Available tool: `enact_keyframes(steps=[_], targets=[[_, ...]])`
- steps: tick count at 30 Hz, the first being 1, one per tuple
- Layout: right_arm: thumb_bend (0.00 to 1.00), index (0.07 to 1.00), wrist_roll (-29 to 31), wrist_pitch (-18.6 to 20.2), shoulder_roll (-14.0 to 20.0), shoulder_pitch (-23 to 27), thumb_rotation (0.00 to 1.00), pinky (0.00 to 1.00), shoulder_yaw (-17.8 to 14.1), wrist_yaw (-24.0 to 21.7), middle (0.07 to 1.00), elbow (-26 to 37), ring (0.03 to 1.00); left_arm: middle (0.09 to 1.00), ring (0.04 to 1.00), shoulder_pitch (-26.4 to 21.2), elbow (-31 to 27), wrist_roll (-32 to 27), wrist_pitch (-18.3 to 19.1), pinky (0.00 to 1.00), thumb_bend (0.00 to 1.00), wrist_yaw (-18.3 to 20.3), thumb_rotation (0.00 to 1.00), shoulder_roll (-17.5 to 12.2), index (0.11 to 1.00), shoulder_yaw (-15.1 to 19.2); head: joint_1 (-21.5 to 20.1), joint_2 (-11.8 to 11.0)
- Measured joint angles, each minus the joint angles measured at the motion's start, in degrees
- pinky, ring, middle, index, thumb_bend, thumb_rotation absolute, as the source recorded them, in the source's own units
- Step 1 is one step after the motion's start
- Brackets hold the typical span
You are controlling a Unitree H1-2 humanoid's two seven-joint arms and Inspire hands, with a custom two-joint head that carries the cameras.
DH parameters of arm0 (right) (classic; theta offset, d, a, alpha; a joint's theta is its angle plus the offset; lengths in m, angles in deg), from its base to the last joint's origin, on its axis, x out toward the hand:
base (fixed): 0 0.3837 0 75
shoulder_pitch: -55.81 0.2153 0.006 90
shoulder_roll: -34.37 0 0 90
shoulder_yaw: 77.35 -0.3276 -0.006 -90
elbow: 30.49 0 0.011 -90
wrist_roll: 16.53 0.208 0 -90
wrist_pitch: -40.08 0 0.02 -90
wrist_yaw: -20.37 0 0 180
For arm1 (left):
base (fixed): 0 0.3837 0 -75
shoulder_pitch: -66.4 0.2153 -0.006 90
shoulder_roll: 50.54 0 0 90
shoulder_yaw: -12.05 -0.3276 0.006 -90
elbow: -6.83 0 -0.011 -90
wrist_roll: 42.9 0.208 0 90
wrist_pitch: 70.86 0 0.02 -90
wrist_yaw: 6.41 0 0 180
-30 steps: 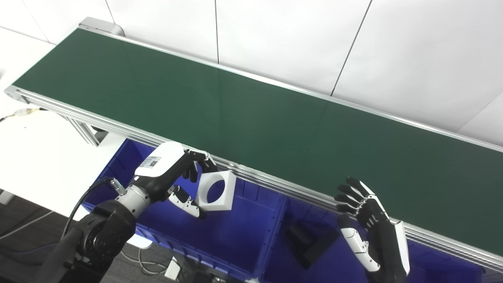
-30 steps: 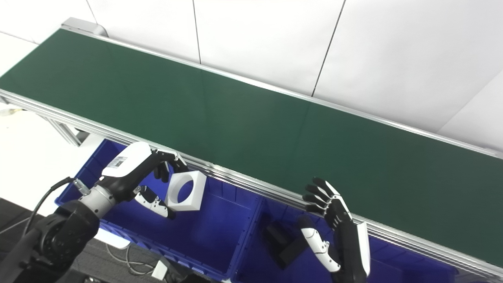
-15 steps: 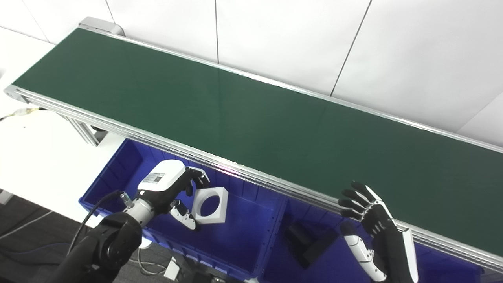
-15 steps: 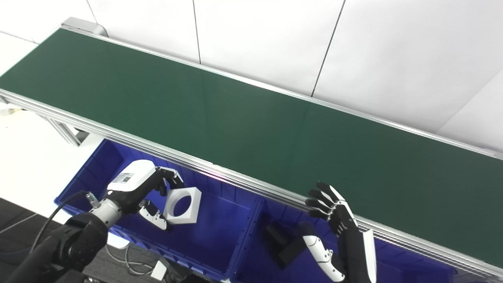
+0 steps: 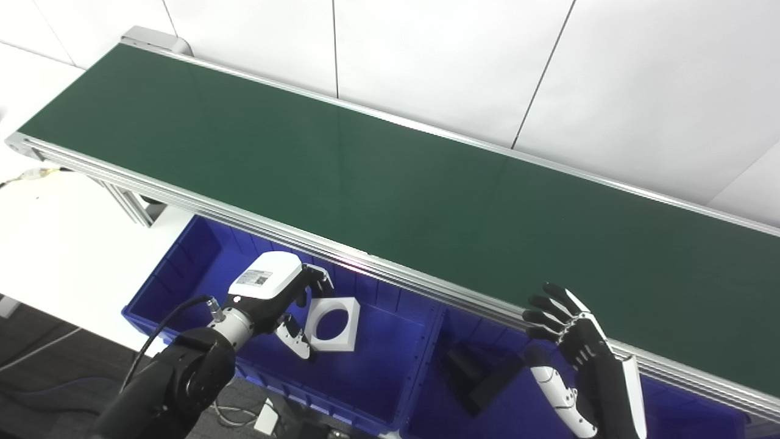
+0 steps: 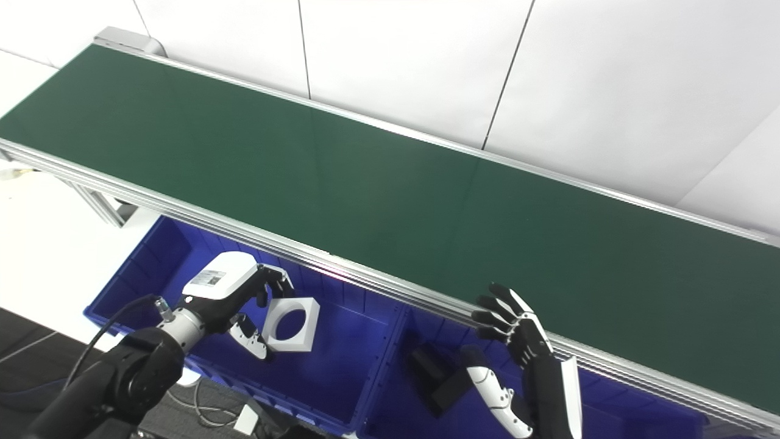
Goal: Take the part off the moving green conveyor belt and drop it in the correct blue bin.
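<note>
**White part held over the left bin**

The left hand (image 5: 277,299) has its fingers (image 5: 317,281) pinching the rim of the white square part (image 5: 333,315), which hangs inside the left blue bin (image 5: 183,268). It looks stiff, light, smooth. The right hand (image 5: 573,341) waits, fingers spread.

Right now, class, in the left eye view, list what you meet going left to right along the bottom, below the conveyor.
left hand → white square part with round hole → black part → right hand

White counter (image 5: 55,238) on the left, with the green conveyor belt's (image 5: 390,177) frame leg (image 5: 131,207) standing on it and a cable end (image 5: 33,175) lying nearby.
</note>
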Motion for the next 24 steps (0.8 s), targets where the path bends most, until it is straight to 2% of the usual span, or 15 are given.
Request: enact_keyframes(steps=[2, 3, 5, 9, 15, 21, 24], targets=[[0.45, 0.83, -0.1, 0.0, -0.2, 0.0, 0.55, 0.63, 0.0, 0.0, 0.766, 0.0, 0.709, 0.477, 0.598, 0.0, -0.2, 0.2, 0.6, 0.57, 0.52, 0.1, 0.0, 0.0, 0.517, 0.0, -0.2, 0.0], [0.45, 0.832, -0.1, 0.0, -0.2, 0.0, 0.54, 0.63, 0.0, 0.0, 0.767, 0.0, 0.71, 0.598, 0.644, 0.0, -0.4, 0.3, 0.9, 0.6, 0.61, 0.1, 0.0, 0.0, 0.623, 0.0, -0.3, 0.0], [0.44, 0.833, -0.1, 0.0, -0.3, 0.0, 0.54, 0.63, 0.1, 0.0, 0.768, 0.0, 0.712, 0.732, 0.699, 0.1, -1.4, 0.7, 1.6, 0.63, 0.69, 0.7, 0.0, 0.0, 0.751, -0.1, -0.3, 0.0], [0.46, 0.835, -0.1, 0.0, -0.3, 0.0, 0.54, 0.63, 0.1, -0.1, 0.766, 0.1, 0.71, 0.87, 0.767, 0.3, -4.6, 2.5, 4.2, 0.66, 0.75, 3.5, 0.0, 0.0, 0.919, -0.3, -0.8, 0.2], [0.47, 0.835, -0.1, 0.0, -0.6, 0.1, 0.54, 0.63, 0.1, -0.1, 0.766, 0.1, 0.711, 0.93, 0.793, 0.9, -6.7, 3.7, 6.5, 0.66, 0.78, 5.7, 0.0, -0.2, 0.996, -0.2, -2.3, 0.5], [0.49, 0.835, -0.1, 0.0, -0.7, 0.1, 0.57, 0.64, 0.1, -0.1, 0.77, 0.0, 0.718, 0.931, 0.796, 1.7, -11.2, 4.2, 7.7, 0.68, 0.81, 6.9, 0.0, -0.2, 0.997, 0.4, -3.4, 0.4], [0.5, 0.836, -0.1, 0.0, -0.8, 0.2, 0.58, 0.63, 0.2, -0.1, 0.771, -0.4, 0.717, 0.926, 0.802, 2.0, -13.3, 4.0, 7.8, 0.68, 0.78, 7.5, 0.0, -0.2, 0.987, 1.1, -3.9, 0.4]])
